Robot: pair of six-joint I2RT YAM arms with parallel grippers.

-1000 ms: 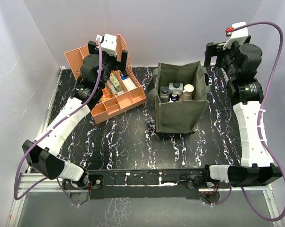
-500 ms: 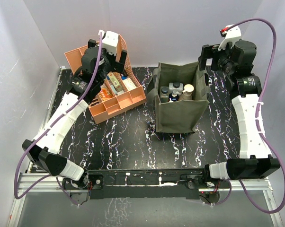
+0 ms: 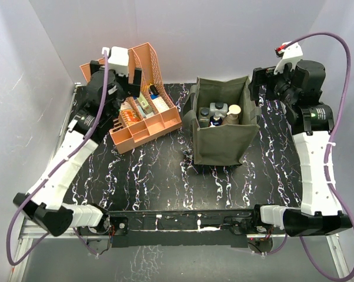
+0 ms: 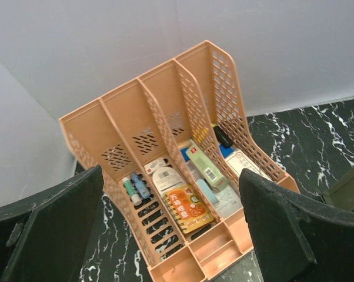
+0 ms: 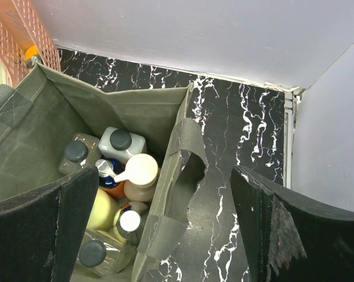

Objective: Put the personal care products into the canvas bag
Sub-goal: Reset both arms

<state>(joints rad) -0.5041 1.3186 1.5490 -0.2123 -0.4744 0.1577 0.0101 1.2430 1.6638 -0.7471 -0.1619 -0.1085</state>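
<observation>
The personal care products stand inside the canvas bag, near the middle of the far edge of the worktop. The rack at the far-left corner shows flat boxes and tubes. The left pincer and right pincer hang spread, holding nothing. The task looks finished; nothing seems left to move.

We count one bag and one rack, with four upright slots in it. Bottles in the bag: six tops show (crowded, so one may hide another). Of those, three are dark caps and one is a white cap. Arms: two.
</observation>
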